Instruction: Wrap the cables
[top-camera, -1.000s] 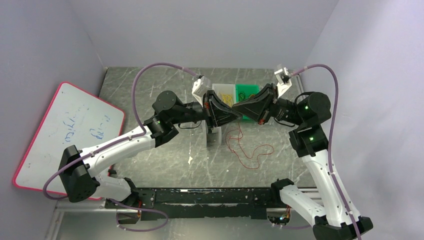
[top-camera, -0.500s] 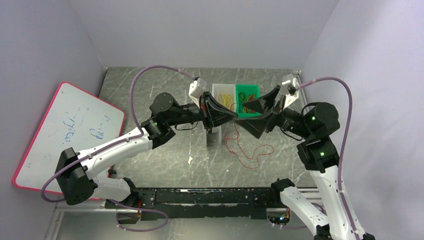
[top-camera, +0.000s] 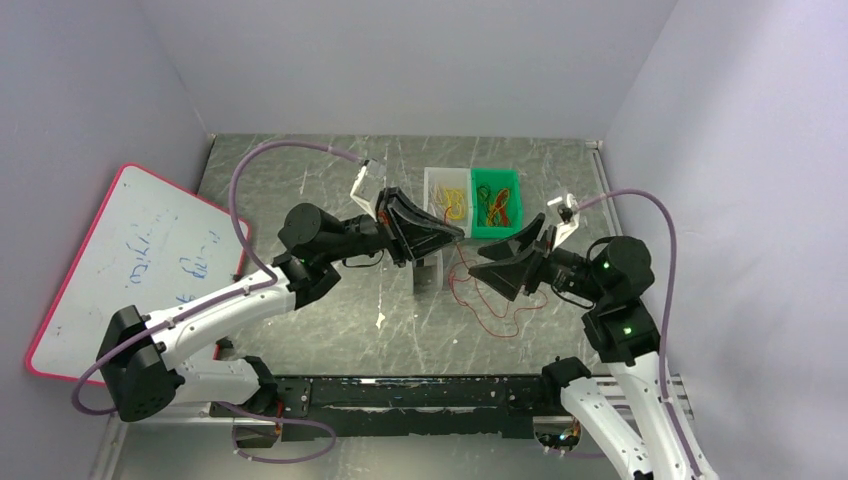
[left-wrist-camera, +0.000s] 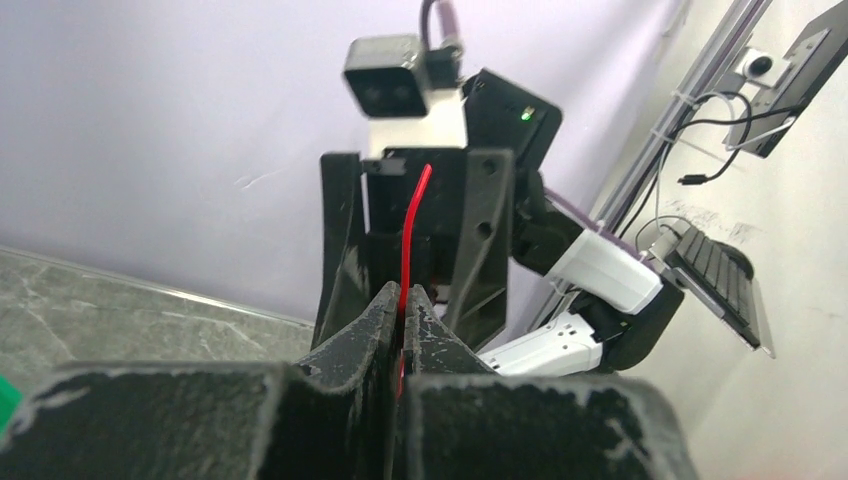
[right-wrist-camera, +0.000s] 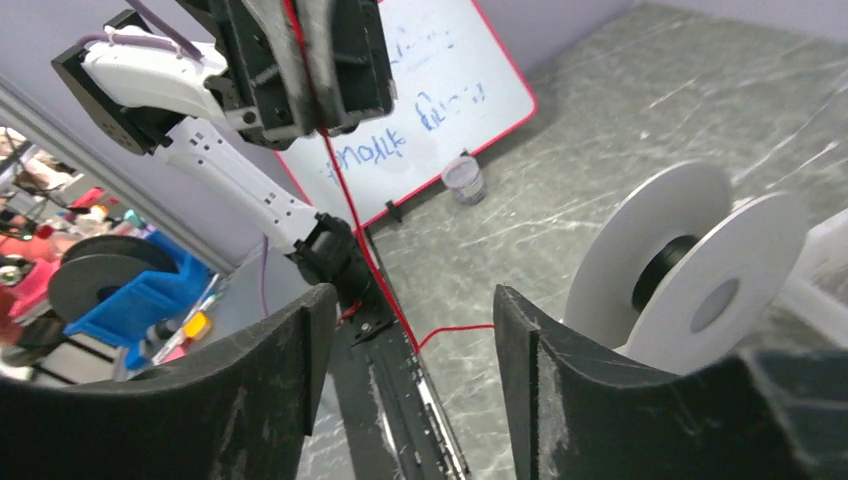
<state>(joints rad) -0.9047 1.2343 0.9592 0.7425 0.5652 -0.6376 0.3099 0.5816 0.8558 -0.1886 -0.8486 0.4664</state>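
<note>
- The red cable (top-camera: 500, 316) lay in loose loops on the tabletop (top-camera: 300, 190) in front of the right arm. One strand rose from the loops toward the two end effectors near the middle.
- In the left wrist view the cable (left-wrist-camera: 410, 230) stood up as a straight red line out of the closed fingertips.
- In the right wrist view the same cable (right-wrist-camera: 340, 190) ran down from the left arm's fingers, bent near the tabletop's front edge, and passed through the gap between the right fingers.
- The left end effector (top-camera: 455, 232) was pressed together on the red cable, pinching it at the very tips (left-wrist-camera: 403, 300). It was held above the tabletop, pointing toward the right arm.
- The right end effector (top-camera: 495, 258) faced it with its fingers spread wide (right-wrist-camera: 410, 310). The cable ran between them without visibly touching either right finger.
- A white spool (top-camera: 430, 270) with a dark hub stood on the tabletop just under the left end effector's tips. From the right wrist (right-wrist-camera: 690, 265) its two flanges appeared upright.
- Behind the spool sat a clear bin (top-camera: 447, 200) with yellow pieces inside, touching a green bin (top-camera: 495, 200) holding red and orange pieces.
- A pink-framed whiteboard (top-camera: 130, 270) with blue writing leaned at the tabletop's left side.
- A small jar (right-wrist-camera: 465, 180) sat just beside the whiteboard's lower edge.
</note>
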